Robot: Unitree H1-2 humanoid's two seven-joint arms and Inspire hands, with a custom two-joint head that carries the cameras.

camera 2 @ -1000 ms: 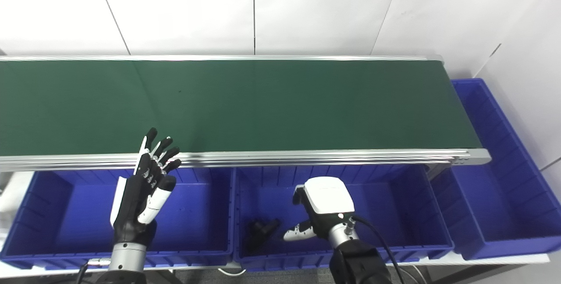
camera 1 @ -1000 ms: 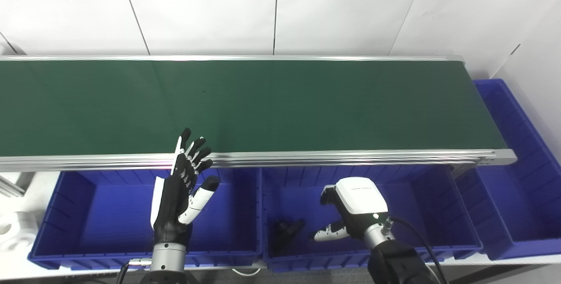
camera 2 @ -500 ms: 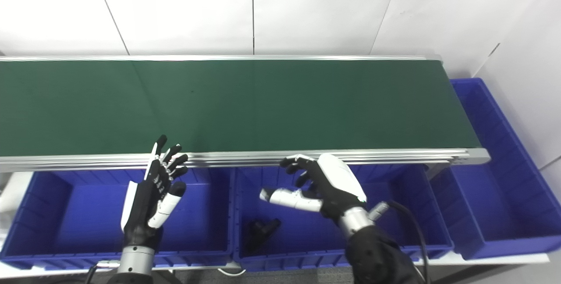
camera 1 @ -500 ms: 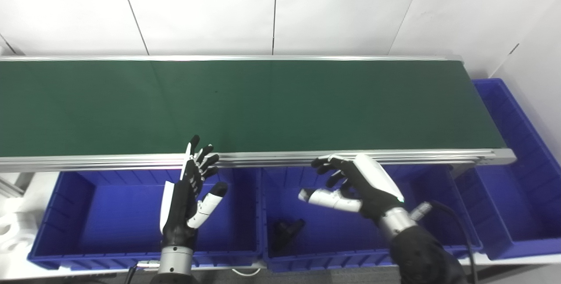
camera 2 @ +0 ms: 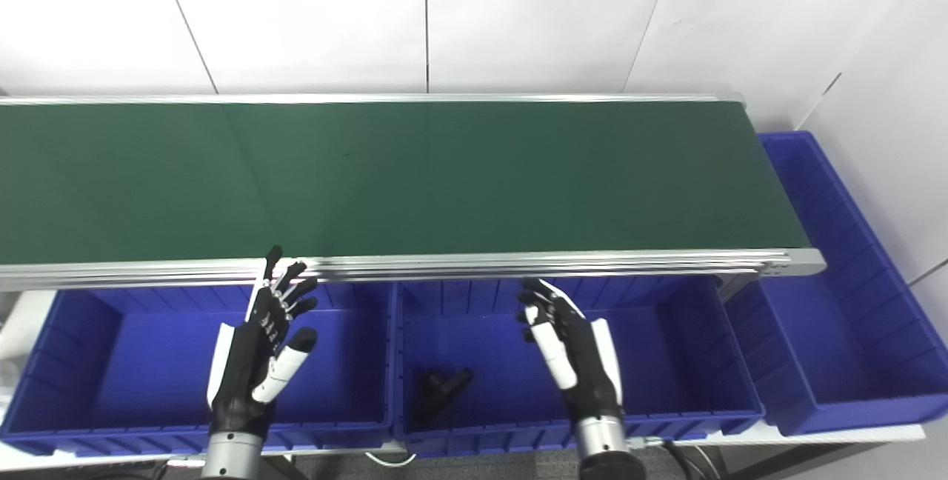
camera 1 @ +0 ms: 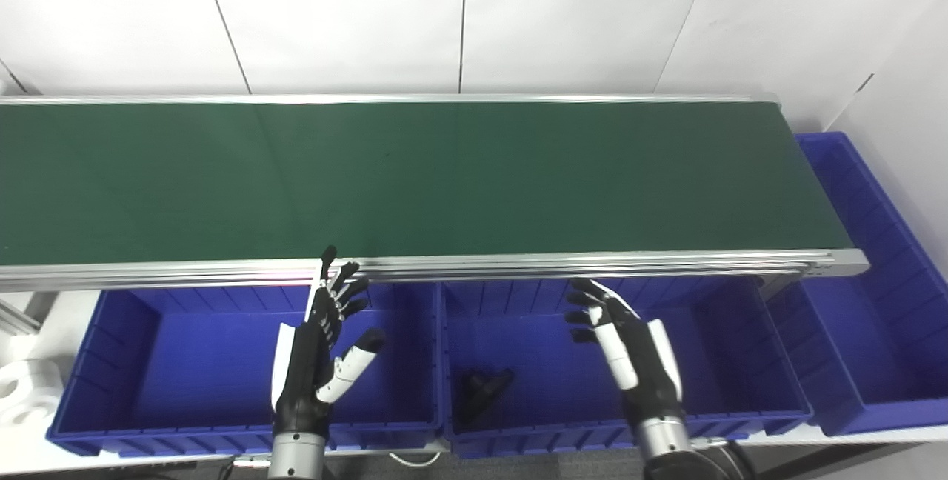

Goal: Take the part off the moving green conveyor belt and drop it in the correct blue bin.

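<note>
White wall panels with thin dark seams are seen behind a long green conveyor belt (camera 1: 444, 176), which is framed by aluminium rails and runs from left to right. Along its near side a row of blue bins is set: a left bin (camera 1: 111, 406), a middle bin (camera 1: 740, 361), and a further bin (camera 1: 881, 302) at the right end of the belt.

Both arms are raised upright from the near edge. The left hand (camera 1: 315, 354) is held over the right part of the left bin, palm turned rightward, with its fingers (camera 1: 342, 291) spread and extended toward the belt's near rail and the thumb angled out; nothing is grasped. The right hand (camera 1: 629, 350) is held over the middle bin, its fingers (camera 1: 585, 306) loosely splayed and pointed up toward the rail, and nothing is held in it either.

No readable writing or brand mark can be made out on the hands, bins or belt.

The part (camera 1: 481, 390), a small black piece of irregular, angular shape, is found lying on the floor of the middle bin near its left wall, to the left of the right hand and apart from it.
</note>
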